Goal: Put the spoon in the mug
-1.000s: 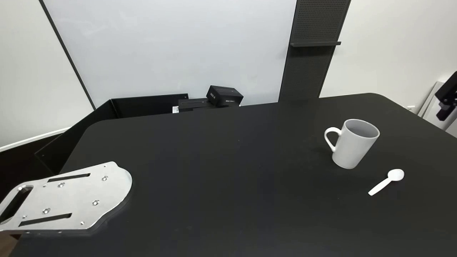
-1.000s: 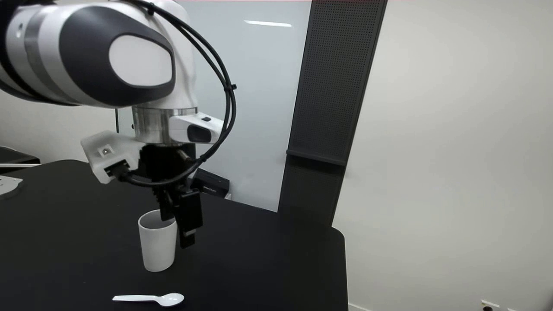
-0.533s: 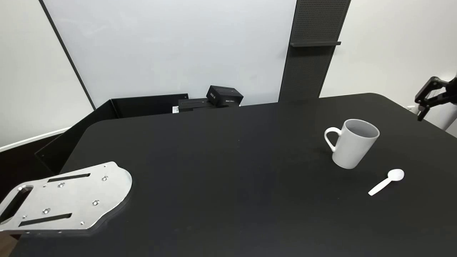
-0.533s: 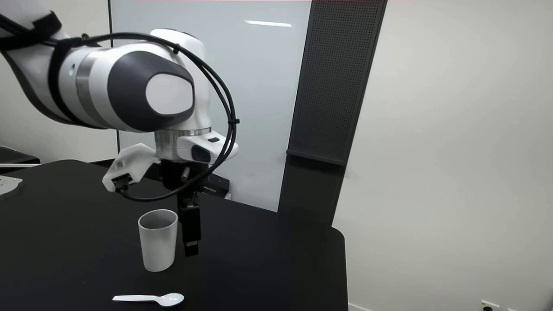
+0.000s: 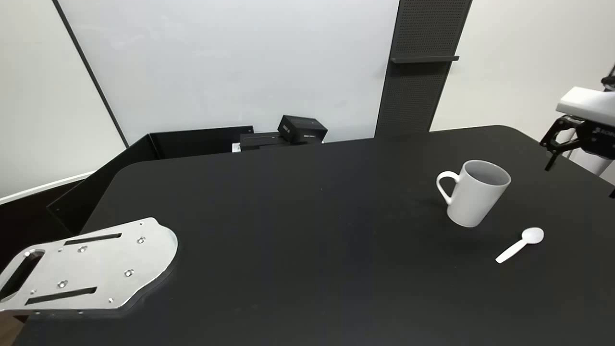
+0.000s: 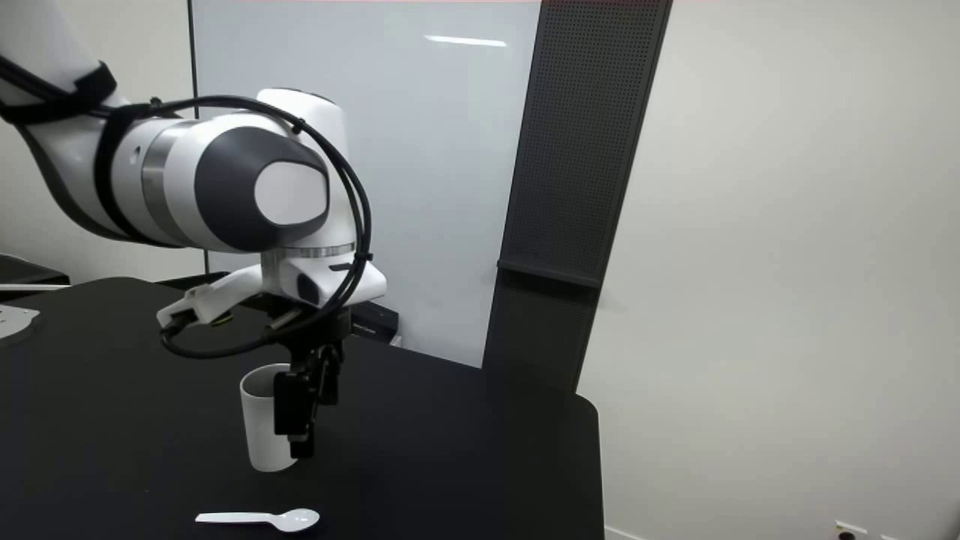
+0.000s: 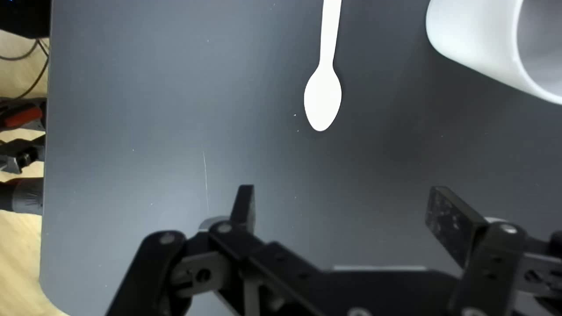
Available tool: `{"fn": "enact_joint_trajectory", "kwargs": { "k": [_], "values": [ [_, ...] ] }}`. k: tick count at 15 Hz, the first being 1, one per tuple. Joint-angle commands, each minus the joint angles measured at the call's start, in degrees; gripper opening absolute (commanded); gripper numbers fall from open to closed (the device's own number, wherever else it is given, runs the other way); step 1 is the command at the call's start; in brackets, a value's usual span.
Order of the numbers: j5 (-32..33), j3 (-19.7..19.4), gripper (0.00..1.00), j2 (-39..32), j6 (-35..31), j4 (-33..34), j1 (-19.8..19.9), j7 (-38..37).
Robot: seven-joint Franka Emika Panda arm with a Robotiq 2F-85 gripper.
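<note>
The white spoon (image 5: 532,236) lies on the black table in front of the mug. It also shows in an exterior view (image 6: 292,520) and in the wrist view (image 7: 323,96), bowl towards my gripper. The white mug (image 5: 473,202) stands upright; its loop handle shows only in this exterior view. In the wrist view the mug (image 7: 476,37) is cut off at the upper right. My gripper (image 7: 343,193) is open and empty above the table, short of the spoon's bowl. In an exterior view my gripper (image 6: 309,424) hides the right part of the mug (image 6: 259,431).
A silver metal plate (image 5: 105,264) lies at the table's left end. Black boxes (image 5: 301,129) stand behind the back edge. A side edge of the table (image 7: 48,153) shows in the wrist view, with cables and tools (image 7: 22,116) beyond it.
My gripper has come down and further into view over the table, and has turned about its axis. The spoon and the mug have not moved.
</note>
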State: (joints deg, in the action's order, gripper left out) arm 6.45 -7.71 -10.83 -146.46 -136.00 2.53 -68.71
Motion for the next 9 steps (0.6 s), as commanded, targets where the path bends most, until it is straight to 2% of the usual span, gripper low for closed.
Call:
{"fn": "enact_joint_trajectory", "kwargs": {
  "k": [1, 9],
  "values": [
    [-0.37, -0.45, 1.00, -0.06, 0.16, 0.01, -1.03, -0.88],
    [-0.89, -0.28, 1.00, -0.08, 0.17, -0.24, -1.78, -1.92]
  ]
}}
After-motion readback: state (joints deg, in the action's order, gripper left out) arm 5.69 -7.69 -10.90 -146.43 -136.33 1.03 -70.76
